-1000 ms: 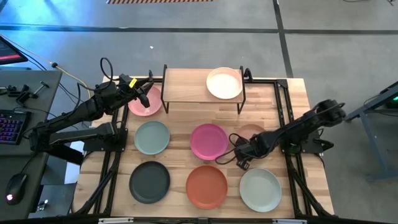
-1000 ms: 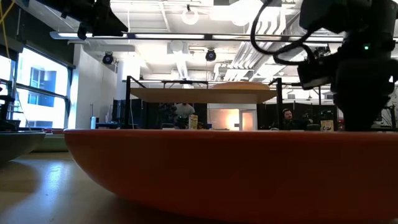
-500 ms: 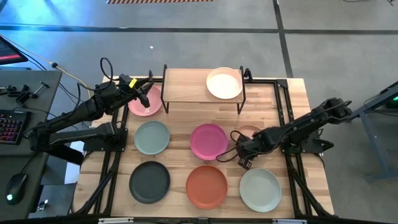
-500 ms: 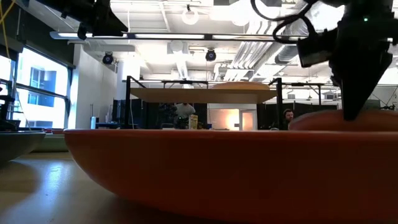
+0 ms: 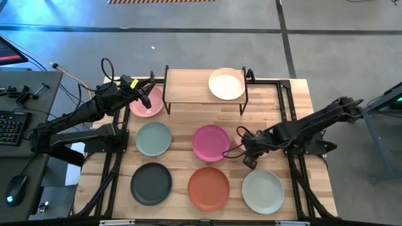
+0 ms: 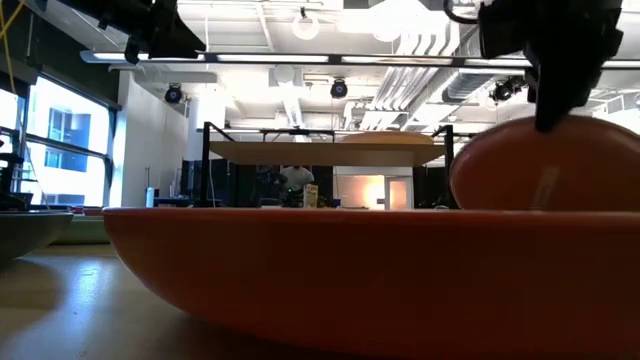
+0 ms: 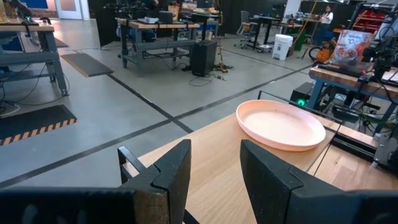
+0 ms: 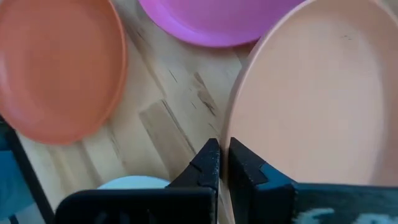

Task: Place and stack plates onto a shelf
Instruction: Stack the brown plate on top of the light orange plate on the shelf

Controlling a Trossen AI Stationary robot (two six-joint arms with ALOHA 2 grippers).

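1. Wooden slats make up the table (image 5: 182, 129), with a grey concrete floor around it; the low view looks past it into a workshop hall under ceiling lights.
2. At the table's far edge stands the shelf (image 5: 188, 88), its long side running left to right, with the cream plate (image 5: 227, 83) lying flat on its right half.
3. The right gripper (image 5: 249, 150) sits right of the magenta plate (image 5: 211, 142), its fingers (image 8: 211, 163) pinched narrow on the rim of the peach-tan plate (image 8: 317, 99).
4. That plate is lifted and tilted: in the low view it hangs rim-up beneath the gripper, its underside (image 6: 545, 165) facing the camera, above the terracotta plate (image 6: 370, 285).
5. From the right wrist view the peach plate spreads away from the fingertips, over the magenta plate's edge.
6. The left gripper (image 5: 146, 96) hovers at the pink plate (image 5: 146, 107), beside the shelf's left end, fingers (image 7: 171, 168) apart and holding nothing.
7. Flat on the table lie the sage plate (image 5: 153, 138), charcoal plate (image 5: 151, 183) and mint-white plate (image 5: 263, 191).
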